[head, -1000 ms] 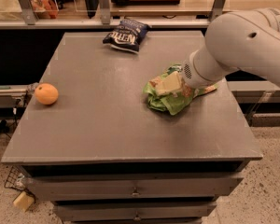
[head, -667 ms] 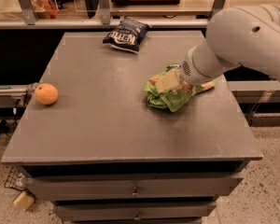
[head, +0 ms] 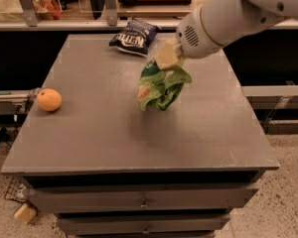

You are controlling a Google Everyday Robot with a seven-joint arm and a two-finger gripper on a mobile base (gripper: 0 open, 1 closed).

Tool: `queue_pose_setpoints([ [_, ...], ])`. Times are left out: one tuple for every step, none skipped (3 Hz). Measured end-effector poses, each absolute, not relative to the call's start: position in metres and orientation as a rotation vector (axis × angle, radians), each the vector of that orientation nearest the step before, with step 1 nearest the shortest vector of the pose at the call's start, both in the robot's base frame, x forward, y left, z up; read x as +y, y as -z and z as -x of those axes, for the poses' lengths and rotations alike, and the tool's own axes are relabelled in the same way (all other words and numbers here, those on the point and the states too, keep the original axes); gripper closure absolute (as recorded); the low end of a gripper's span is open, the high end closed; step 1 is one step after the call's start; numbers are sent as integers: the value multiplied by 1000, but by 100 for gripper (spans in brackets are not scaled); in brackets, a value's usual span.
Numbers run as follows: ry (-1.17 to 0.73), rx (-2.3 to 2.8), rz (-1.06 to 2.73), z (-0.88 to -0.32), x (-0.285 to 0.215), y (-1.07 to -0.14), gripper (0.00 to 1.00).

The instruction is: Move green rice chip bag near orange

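The green rice chip bag (head: 160,87) hangs crumpled in the air above the middle of the grey table (head: 99,133). My gripper (head: 168,56) is opening at the bag's top edge, clear of the surface. The white arm reaches in from the upper right. The orange (head: 49,99) sits at the table's left edge, well to the left of the bag.
A dark blue chip bag (head: 134,35) lies at the back of the table, behind the gripper. The table has drawers below its front edge. A rail and shelves run behind the table.
The gripper has lifted the green bag off the table and carried it left, toward the middle. The orange and the blue bag have not moved.
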State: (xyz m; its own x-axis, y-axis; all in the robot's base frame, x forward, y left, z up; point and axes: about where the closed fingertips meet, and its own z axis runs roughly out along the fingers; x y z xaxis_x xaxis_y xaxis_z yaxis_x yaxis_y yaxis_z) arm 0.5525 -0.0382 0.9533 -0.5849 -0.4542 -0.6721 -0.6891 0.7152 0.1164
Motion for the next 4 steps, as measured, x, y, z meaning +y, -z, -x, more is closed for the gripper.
queue_pose_setpoints([
  [-511,2200,1072,-538,-35,-966,40],
  [-498,2041,1307,-526,-24,-970,45],
  [-498,1950,1400,-525,-11,-975,67],
  [-472,1974,1432,-529,-17,-961,68],
])
